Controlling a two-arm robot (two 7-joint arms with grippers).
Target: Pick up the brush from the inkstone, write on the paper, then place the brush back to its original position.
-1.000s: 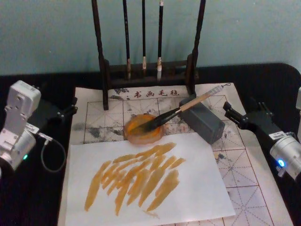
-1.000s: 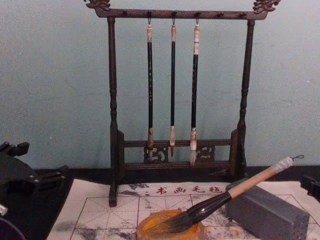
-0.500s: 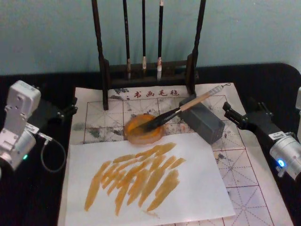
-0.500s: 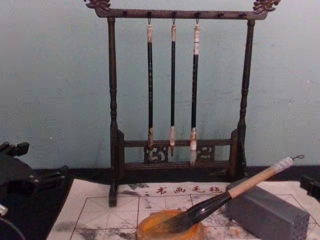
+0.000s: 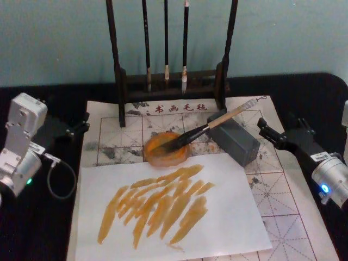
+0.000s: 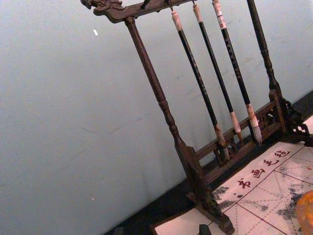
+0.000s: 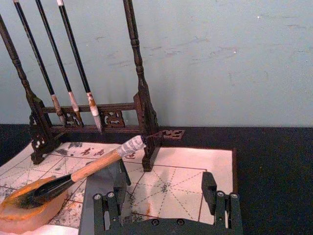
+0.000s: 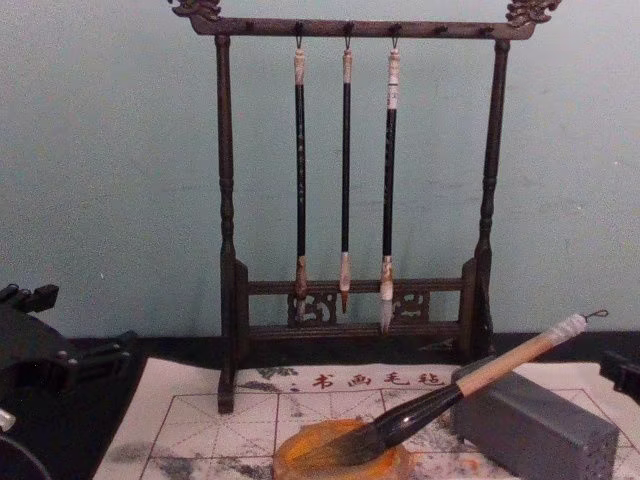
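Observation:
The brush (image 5: 211,125) lies untouched, its dark tip in the round orange inkstone (image 5: 166,148) and its tan handle propped on a grey block (image 5: 235,140); the brush (image 8: 455,392) and inkstone (image 8: 340,458) also show in the chest view. The paper (image 5: 283,190) with red grid lines lies beneath them. On it lies a plain white sheet (image 5: 228,217) covered in orange strokes. My left gripper (image 5: 64,113) rests open at the paper's left edge. At the right edge my right gripper (image 5: 280,125) stands open and empty, and its wrist view shows the right gripper (image 7: 164,195) to the right of the brush (image 7: 98,164).
A dark wooden stand (image 5: 122,81) with three thin hanging brushes (image 5: 166,38) stands at the back of the paper. The black table (image 5: 315,92) extends on both sides. A cable loop (image 5: 57,176) lies by the left arm.

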